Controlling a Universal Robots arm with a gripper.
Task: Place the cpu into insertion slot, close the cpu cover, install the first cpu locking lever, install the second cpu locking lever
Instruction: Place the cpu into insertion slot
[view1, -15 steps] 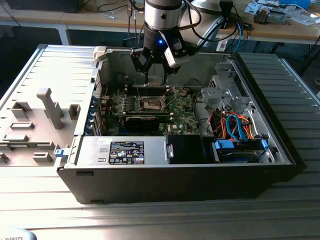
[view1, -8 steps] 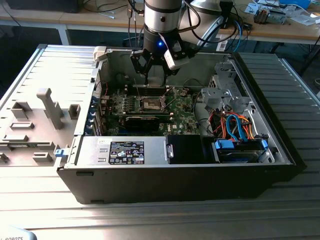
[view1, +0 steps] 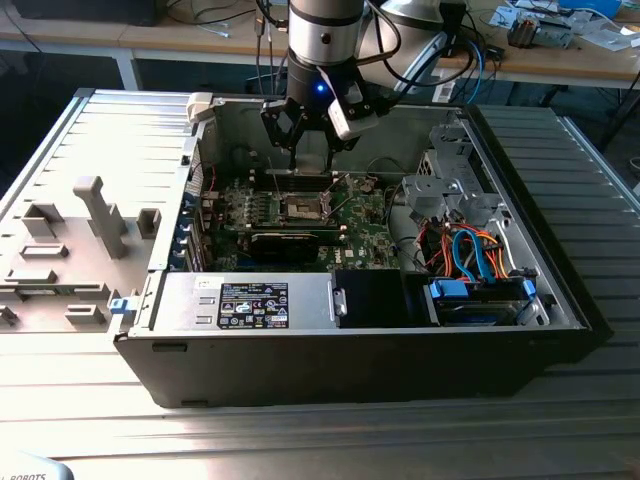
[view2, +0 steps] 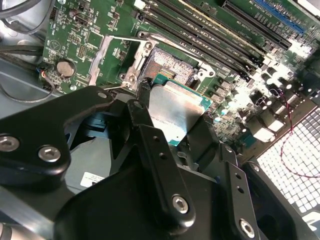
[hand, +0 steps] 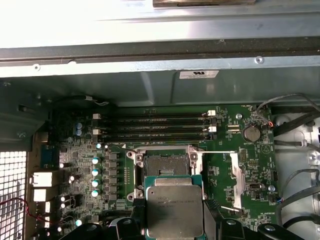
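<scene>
1. Tool (view1: 311, 158) pinches the chip (hand: 175, 212) by two opp. edges, metal top facing the first wrist camera. Chip hangs over the board (hand: 250, 170), near the socket (hand: 167, 167) but not in it.
2. Risk: chip lands off-centre or twisted, so an edge sits on the socket rim and contacts get bent. Cause: chip doesn't look squared over the opening yet, and the grip is on thin edges only.
3. Risk: chip tilts or slips in the pinch and drops on the board. Cause: small contact area, smooth metal.
4. Risk: tool snags a thin lever (hand: 215, 152) beside the socket. The cover (hand: 235, 172) looks swung open at the socket's side, can't tell for sure; a knock could tip it back.
5. Containers, exterior view's left to right: grey panel (view1: 60, 250) flat on the worktop (view1: 300, 430), w/ moulded blocks.
6. Open case (view1: 350, 375): board in the middle, black card (view1: 285, 243) along its near edge, labelled metal box (view1: 255, 305) at the front wall, orange/blue cables (view1: 470, 255) in the exterior view's right corner.
</scene>
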